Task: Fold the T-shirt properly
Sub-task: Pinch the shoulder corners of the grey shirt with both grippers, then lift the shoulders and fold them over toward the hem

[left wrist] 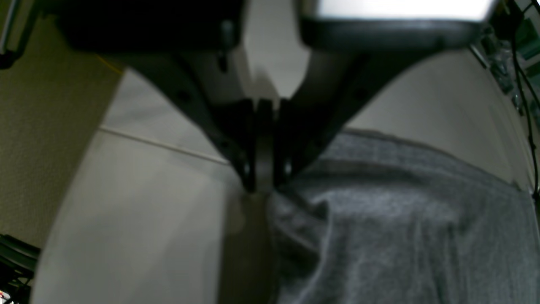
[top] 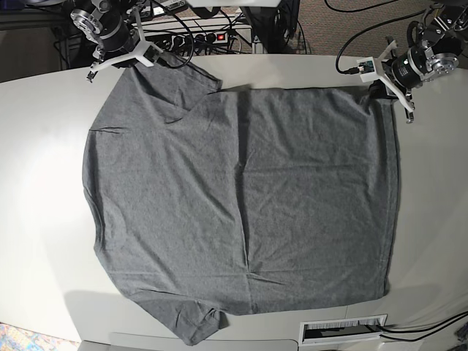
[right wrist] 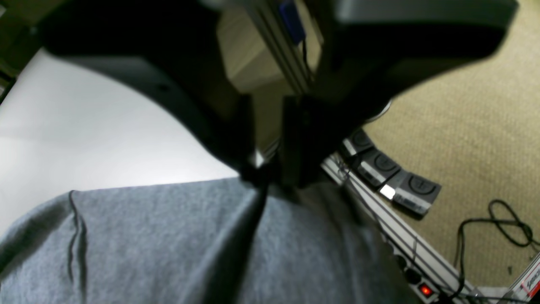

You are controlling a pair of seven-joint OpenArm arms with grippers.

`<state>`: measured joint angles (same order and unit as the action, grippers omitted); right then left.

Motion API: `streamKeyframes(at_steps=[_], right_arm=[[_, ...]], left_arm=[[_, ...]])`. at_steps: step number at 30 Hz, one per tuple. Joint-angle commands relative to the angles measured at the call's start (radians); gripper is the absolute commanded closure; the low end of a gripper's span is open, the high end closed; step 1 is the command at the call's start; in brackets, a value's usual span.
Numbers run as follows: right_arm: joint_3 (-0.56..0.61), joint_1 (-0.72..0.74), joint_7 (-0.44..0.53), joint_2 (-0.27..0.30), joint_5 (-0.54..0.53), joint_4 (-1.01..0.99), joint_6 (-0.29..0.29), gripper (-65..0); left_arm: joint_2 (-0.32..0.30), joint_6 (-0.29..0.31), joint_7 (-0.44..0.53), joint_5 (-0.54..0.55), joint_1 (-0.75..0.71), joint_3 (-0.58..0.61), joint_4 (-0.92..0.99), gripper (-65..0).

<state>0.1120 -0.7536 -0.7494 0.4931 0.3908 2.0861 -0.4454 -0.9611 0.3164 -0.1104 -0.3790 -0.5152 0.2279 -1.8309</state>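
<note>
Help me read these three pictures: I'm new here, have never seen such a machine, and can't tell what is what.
It is a robot with two arms working at a pale table. The overhead picture shows the whole scene: a grey T-shirt lies spread flat, and an arm reaches in at each far corner. The other two pictures come from cameras on the arms' wrists, looking down past their dark pincers. The left gripper is shut, pinching the shirt's edge at one corner. The right gripper sits at the cloth's edge near the other corner; its jaws stand close together, but whether they already grip is unclear. Beyond the table you see carpet and cables.
</note>
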Motion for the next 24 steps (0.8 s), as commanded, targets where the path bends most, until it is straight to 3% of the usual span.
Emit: streamKeyframes(at_steps=[1, 16, 24], right_arm=[[-0.002, 0.010, 0.026, 0.003, -0.018, 0.014, 0.017, -2.0], [-0.012, -0.145, -0.071, 0.003, 0.043, 0.227, 0.017, 0.0], [-0.192, -0.243, -0.073, 0.005, 0.031, 0.270, 0.019, 0.0]], left_arm=[[-0.014, 0.015, 0.005, 0.005, -0.003, -0.002, -0.008, 0.0], [-0.026, 0.024, 0.003, 0.005, -0.018, -0.002, -0.010, 0.0], [-0.077, 0.013, -0.029, -0.029, -0.121, -0.002, -0.087, 0.0]])
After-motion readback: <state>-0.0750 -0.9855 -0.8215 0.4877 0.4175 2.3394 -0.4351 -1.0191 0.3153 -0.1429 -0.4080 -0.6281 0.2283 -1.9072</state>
